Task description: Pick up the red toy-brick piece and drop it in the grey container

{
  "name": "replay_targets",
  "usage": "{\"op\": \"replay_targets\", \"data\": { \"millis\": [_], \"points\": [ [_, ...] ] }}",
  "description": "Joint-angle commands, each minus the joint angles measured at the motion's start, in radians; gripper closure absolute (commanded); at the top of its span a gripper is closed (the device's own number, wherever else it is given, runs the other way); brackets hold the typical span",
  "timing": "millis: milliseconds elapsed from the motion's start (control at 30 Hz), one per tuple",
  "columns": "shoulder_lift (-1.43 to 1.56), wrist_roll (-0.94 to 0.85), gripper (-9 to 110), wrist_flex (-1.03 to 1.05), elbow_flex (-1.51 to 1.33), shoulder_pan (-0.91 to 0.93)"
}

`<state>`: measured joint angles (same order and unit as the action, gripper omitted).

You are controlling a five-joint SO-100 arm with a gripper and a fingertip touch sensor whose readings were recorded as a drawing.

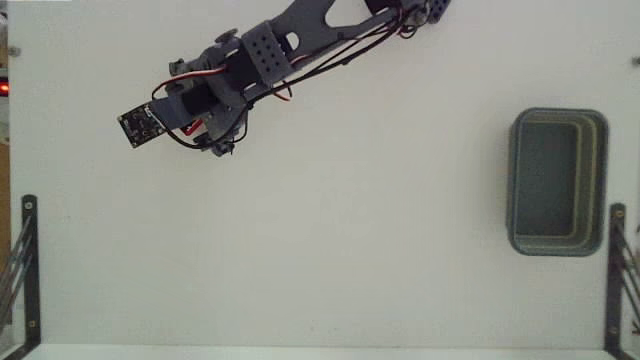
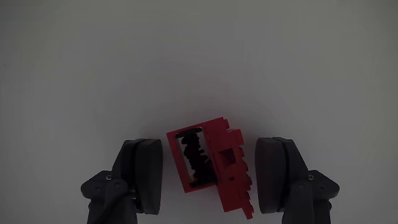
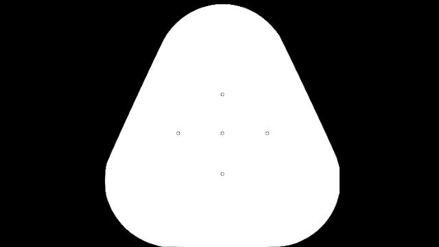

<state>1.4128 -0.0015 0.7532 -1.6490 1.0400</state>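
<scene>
In the wrist view the red toy-brick piece (image 2: 227, 163) lies on the white table, a studded cluster with a dark gap on its left side. It sits between the two dark fingers of my gripper (image 2: 209, 149), which is open. The left finger (image 2: 142, 175) stands slightly clear of the brick and the right finger (image 2: 277, 175) is close beside it. In the fixed view the gripper (image 1: 215, 140) is at the upper left and the arm hides the brick. The grey container (image 1: 558, 115) stands far off at the right edge, nothing inside.
Black metal brackets stand at the lower left (image 1: 25, 262) and lower right (image 1: 615, 275) corners of the white table (image 1: 330, 250). The arm reaches in from the top centre, trailing red and black wires.
</scene>
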Motion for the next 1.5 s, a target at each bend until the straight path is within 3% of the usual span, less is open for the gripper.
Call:
{"op": "replay_targets", "data": {
  "millis": [0,1467],
  "points": [
    [0.03,0.002,13,-0.015,-0.005,0.019],
    [0.03,0.002,25,-0.015,-0.005,0.019]
  ]
}}
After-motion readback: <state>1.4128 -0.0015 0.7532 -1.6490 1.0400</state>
